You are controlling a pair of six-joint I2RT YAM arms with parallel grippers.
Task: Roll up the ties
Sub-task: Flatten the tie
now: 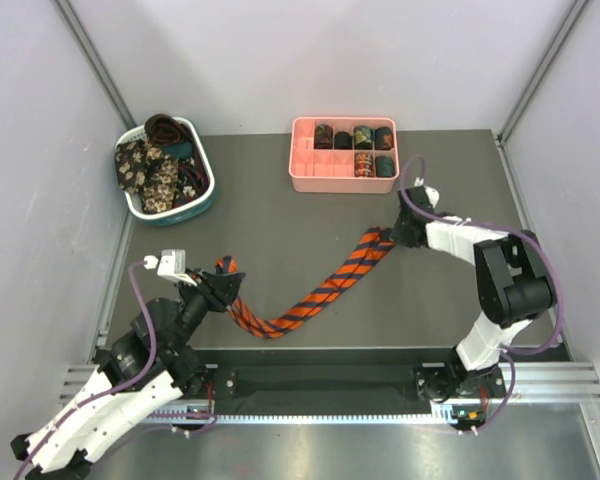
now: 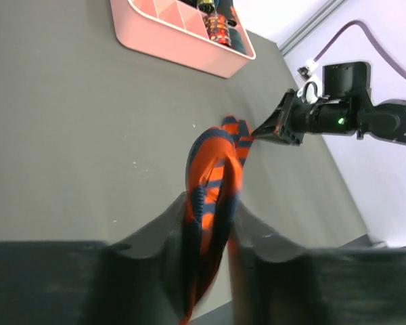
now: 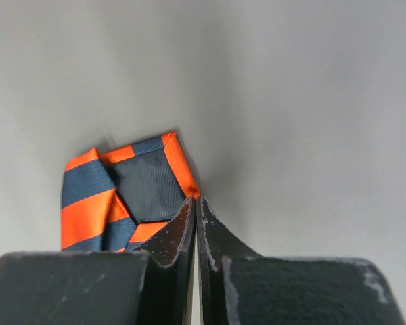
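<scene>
Dark grey matte bench (image 1: 280, 220), faint specks. Pale white wall panels (image 1: 310, 60) on three sides. Slanted metal corner posts (image 1: 88, 55). Aluminium rail (image 1: 570, 385) along near edge. Soft, even light.

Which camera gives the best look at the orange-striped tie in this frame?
Top external: the striped tie shows full length, from left gripper to right gripper. Left wrist shows the end between its fingers and, foreshortened, the tie running to the right gripper; right wrist only a folded tip at its shut fingers.
</scene>
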